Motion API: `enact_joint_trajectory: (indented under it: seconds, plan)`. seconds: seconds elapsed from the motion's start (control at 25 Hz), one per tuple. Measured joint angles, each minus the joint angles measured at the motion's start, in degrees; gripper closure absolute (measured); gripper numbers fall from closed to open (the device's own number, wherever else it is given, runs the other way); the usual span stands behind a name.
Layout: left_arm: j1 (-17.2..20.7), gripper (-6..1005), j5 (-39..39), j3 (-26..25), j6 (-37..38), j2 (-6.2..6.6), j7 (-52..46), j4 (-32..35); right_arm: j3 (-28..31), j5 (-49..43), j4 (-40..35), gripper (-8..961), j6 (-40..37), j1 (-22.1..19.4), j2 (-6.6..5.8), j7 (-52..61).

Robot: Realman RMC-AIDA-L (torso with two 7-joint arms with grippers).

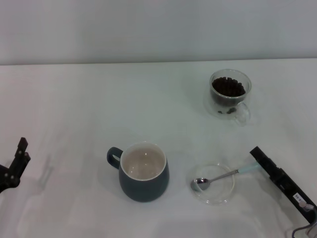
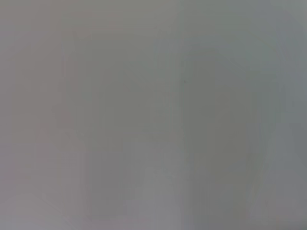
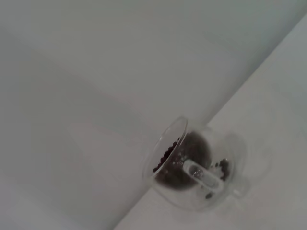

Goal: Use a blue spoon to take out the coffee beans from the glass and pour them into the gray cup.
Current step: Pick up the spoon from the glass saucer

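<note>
The gray cup stands at the front centre of the white table, cream inside, handle to the left, and no beans show in it. The glass stands at the back right, holding a heap of coffee beans. It also shows in the right wrist view with the coffee beans inside. The blue spoon lies across a flat clear saucer, bowl down in the saucer and pale blue handle pointing right. My right gripper is low at the front right, its tip at the end of the spoon's handle. My left gripper is parked at the left edge.
The table's back edge meets a pale wall. The left wrist view shows only a blank grey surface.
</note>
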Motion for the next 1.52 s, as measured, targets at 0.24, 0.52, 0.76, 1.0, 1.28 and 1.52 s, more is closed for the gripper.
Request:
enact_joint_trajectory:
  seconds: [0.24,0.52,0.76,1.0,1.28,1.52]
  plan:
    - [-0.2,238,-0.2,0.0,0.0,0.0,0.0,-0.5,1.2,-2.2,0.6,188,0.8,0.5,-0.04,0.3]
    - [-0.5,238,-0.5,0.0,0.0,0.0,0.0,-1.0,1.2,-3.8,0.8,228,1.1,0.9,-0.04,1.4]
    - [-0.5,238,-0.9,0.0,0.0,0.0,0.0,-1.1,1.2,-5.2,0.7,263,1.0,1.0,-0.13,4.3]
    - [-0.3,237,-1.0,0.0,0.0,0.0,0.0,-1.5,0.6,-5.5,0.0,508,0.3,0.9,-0.32,9.2]
    - [-0.3,237,-0.9,0.0,0.0,0.0,0.0,-1.7,0.5,-6.2,-0.3,747,-2.4,0.8,-0.44,9.4]
    - [-0.5,237,-1.0,0.0,0.0,-0.01,0.0,-1.7,-0.8,-6.9,-2.8,809,-6.8,0.3,-0.62,11.1]
